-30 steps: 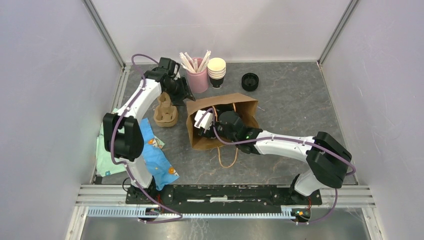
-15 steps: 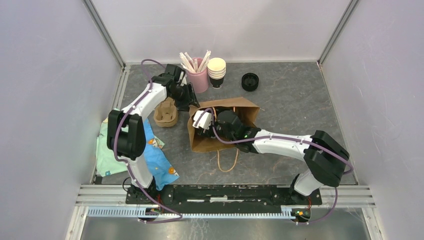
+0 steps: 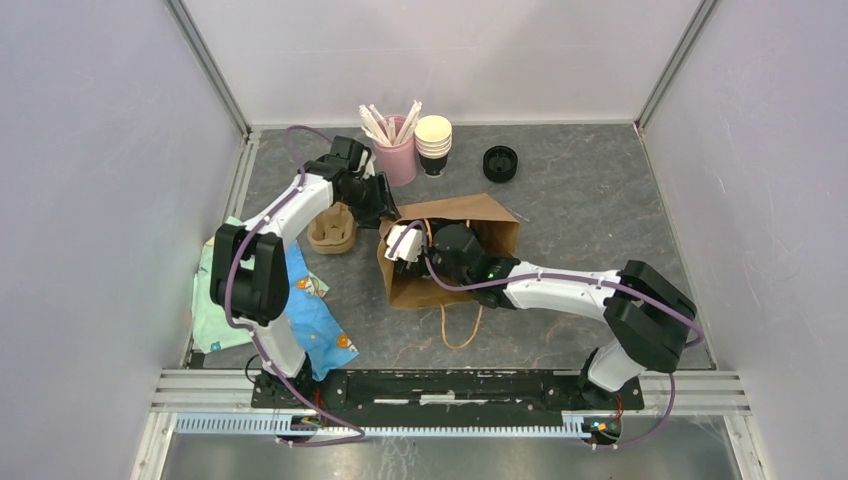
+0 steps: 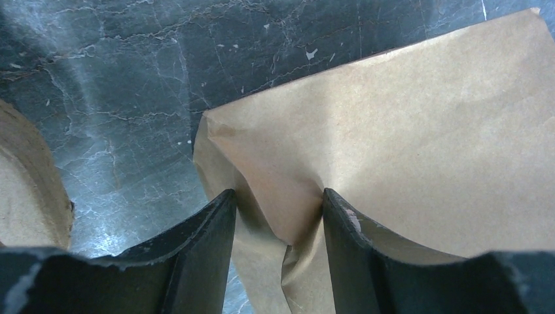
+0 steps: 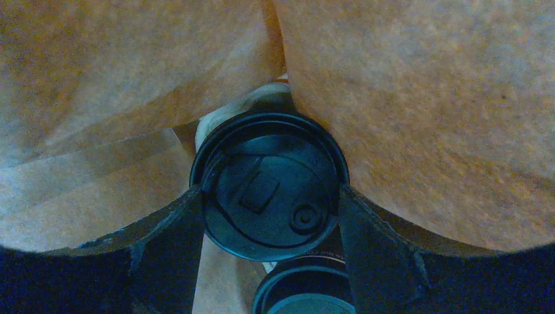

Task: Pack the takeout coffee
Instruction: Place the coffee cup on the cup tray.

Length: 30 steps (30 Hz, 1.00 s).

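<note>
**Packing step under way**

From above, the right claw [image 3: 408, 243] is reaching into the mouth of the brown bag [image 3: 480, 215]. The left claw [image 3: 377, 204] is working the bag corner just beside it.

On the left wrist, that claw is sitting roughly half open. A fold of bag paper is filling the gap and touching both fingers [image 4: 203, 255], so I judge it a grip.

On the right wrist, the claw is clamping the takeout coffee [image 5: 269, 186] wide between its fingers, with paper walls all round. The lid is facing back at the wrist, so the cup's long axis is running along the claw's reach, base pointing ahead. Next, I reckon: ease further ahead until the base seats, then let go.
</note>
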### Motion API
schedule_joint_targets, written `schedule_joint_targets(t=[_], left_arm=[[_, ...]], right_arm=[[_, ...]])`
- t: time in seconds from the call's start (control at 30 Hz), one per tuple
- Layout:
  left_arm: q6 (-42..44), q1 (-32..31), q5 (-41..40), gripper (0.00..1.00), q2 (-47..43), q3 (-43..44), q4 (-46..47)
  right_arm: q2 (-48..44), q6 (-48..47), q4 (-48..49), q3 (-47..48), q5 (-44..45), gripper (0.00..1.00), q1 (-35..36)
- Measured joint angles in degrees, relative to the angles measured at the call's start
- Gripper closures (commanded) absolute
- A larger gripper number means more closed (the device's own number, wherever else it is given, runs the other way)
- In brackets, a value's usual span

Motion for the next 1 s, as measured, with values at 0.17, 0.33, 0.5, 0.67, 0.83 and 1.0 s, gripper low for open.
schedule_joint_targets(t=[0.17, 0.33, 0.5, 0.67, 0.83, 1.0], left_arm=[[0.0, -0.1, 0.4, 0.43, -0.3, -0.7, 0.9], [0.0, -0.3, 0.8, 0.42, -0.3, -0.7, 0.9], [0.0, -1.0, 1.1, 0.43, -0.3, -0.7, 0.8], [0.0, -2.0, 2.8, 0.42, -0.6, -0.8, 0.3], [0.0, -3.9, 4.0, 0.42, -1.6, -1.1, -0.9], [0.0, -5.9, 5.6, 0.41, -2.3, -1.6, -2.3]], right_arm=[[0.4, -0.5, 0.9, -0.5, 0.6, 1.00, 0.2], [0.6, -0.4, 1.2, -0.5, 0.8, 1.00, 0.2], [0.4, -0.2, 0.3, -0.5, 1.2, 1.00, 0.2], [-1.6, 0.2, -3.2, -0.5, 1.2, 1.00, 0.2], [-4.4, 1.0, -8.2, -0.5, 1.0, 1.00, 0.2], [-8.2, 3.2, -15.8, -0.5, -0.2, 1.00, 0.2]])
